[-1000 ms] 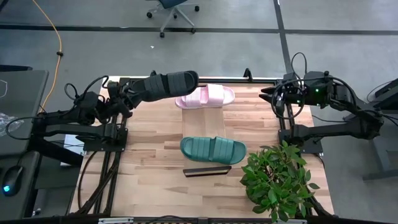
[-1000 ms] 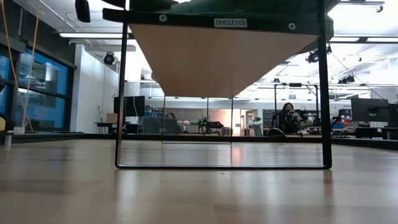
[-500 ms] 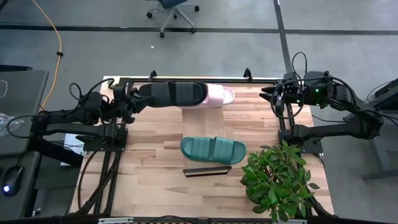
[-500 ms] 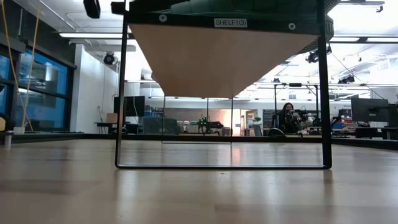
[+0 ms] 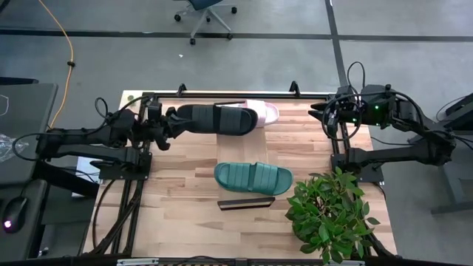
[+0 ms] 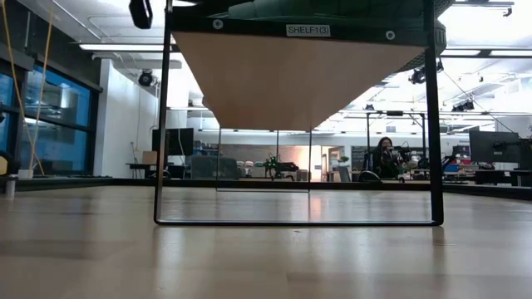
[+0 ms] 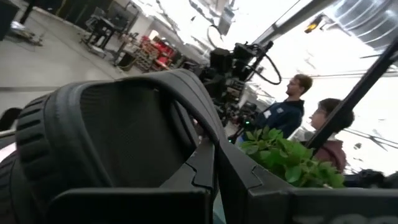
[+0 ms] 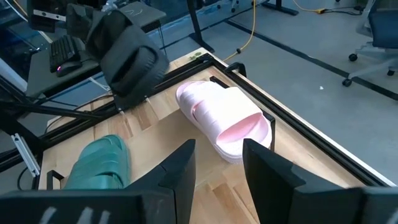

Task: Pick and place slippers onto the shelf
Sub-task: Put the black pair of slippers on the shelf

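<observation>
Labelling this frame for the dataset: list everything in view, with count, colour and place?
Black ribbed foam slide sandal: 1, black, held above the shelf's far end, partly covering the pink one.
Pale pink foam slide sandal: 1, pink, on the shelf's far end.
Teal green foam slide sandal: 1, teal, on the shelf's near end.
Light wood shelf board with dark end rails: 1, mid-table.
Butcher-block tabletop: 1, light wood.
Leafy potted plant: 1, green, near right corner.
Office chair: 1, on the floor beyond the table.
People: 2, in the room behind.
Left hand: shut on the black sandal's end.
Right hand: open, waiting at the table's far right.
</observation>
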Controlling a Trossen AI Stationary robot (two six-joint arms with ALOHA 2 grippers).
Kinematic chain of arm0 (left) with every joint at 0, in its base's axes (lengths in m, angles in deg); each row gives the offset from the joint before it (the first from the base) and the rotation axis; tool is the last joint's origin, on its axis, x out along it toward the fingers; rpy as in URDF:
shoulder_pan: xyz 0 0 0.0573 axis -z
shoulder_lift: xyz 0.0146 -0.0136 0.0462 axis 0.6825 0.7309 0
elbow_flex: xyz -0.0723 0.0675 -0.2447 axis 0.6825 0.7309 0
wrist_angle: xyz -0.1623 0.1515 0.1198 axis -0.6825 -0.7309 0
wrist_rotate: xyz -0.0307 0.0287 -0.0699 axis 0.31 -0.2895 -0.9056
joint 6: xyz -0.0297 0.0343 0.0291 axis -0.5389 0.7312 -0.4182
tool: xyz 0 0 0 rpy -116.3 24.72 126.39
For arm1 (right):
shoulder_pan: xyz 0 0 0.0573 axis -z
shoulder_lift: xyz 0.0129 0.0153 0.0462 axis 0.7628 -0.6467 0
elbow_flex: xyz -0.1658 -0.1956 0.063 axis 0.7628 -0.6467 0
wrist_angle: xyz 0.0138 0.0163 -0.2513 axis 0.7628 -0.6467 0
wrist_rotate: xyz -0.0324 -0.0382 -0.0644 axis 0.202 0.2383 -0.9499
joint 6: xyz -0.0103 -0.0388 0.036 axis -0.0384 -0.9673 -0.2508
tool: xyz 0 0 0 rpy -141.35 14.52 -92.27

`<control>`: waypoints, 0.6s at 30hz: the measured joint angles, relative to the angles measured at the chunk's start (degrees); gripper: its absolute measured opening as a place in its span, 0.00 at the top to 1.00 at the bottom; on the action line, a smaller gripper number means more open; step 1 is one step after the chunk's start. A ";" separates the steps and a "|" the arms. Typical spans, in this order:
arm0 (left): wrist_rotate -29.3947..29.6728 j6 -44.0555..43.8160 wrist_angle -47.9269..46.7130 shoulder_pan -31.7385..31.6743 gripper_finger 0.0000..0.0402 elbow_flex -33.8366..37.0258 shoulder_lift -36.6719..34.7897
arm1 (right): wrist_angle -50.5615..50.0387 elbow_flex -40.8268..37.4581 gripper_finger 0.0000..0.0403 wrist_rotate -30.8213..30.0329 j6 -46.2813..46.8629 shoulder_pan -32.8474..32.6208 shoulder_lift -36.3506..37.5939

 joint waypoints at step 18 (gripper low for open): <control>5.88 -4.04 3.37 5.11 1.00 0.00 6.57 | 0.00 0.01 0.69 -0.09 -0.12 0.00 0.00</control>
